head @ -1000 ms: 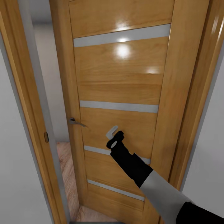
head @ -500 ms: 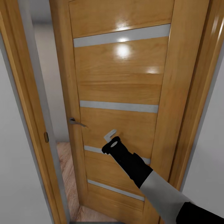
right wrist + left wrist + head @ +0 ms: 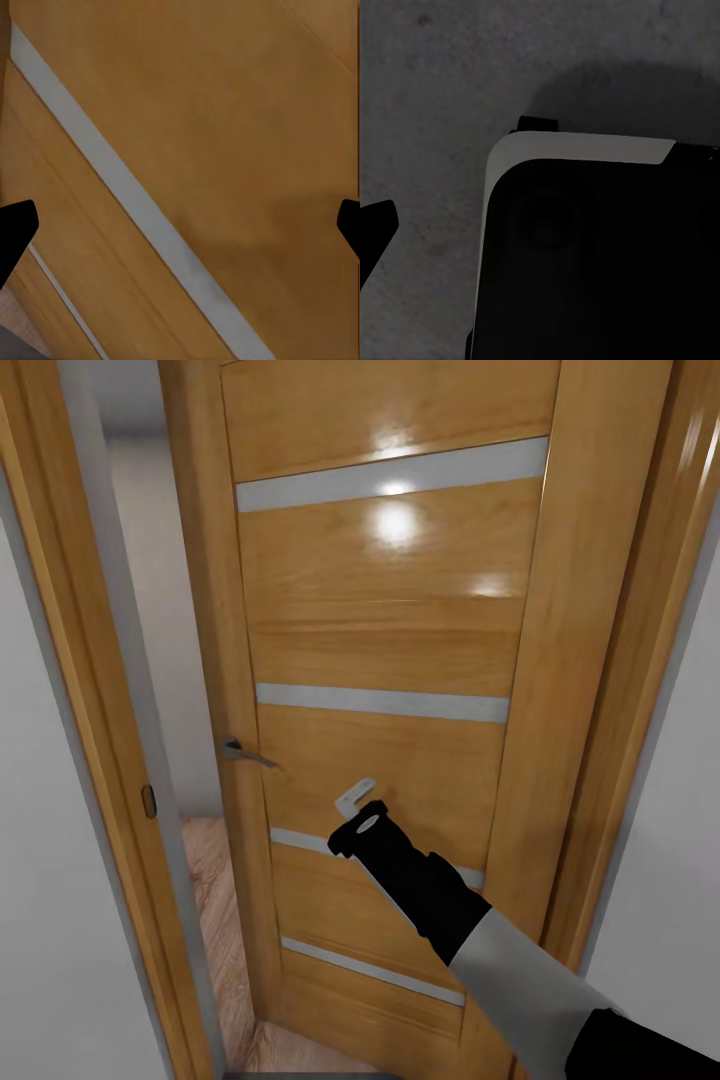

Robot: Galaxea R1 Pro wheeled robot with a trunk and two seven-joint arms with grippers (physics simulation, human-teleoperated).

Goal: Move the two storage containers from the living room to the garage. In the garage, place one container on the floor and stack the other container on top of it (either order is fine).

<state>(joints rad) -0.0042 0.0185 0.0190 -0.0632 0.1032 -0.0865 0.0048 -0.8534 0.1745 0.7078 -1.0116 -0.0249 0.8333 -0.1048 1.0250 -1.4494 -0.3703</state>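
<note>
the door [image 3: 400, 660] stands ajar in its frame [image 3: 60, 660], with a gap along its left edge. its handle [image 3: 243, 752] sits near that edge, and the right gripper [image 3: 352, 798] is in front of the door face to the handle's right, lower down. plank flooring [image 3: 215, 900] lies beyond the gap.

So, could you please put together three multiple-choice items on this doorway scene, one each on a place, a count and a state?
1. Where is the door handle relative to the right gripper in the head view?
A. To its left and higher
B. To its right and lower
C. Directly beneath it

2. How many pale grey strips cross the wood-panelled door in the head view?
A. Two
B. Four
C. Six

3. What state is the door in?
A. Fully shut
B. Ajar
C. Off its hinges

Answers: 1 A, the handle sits near the door's left edge, above the gripper. 2 B, four strips show from top to bottom. 3 B, a gap at the left shows light wood-plank flooring beyond.
</note>
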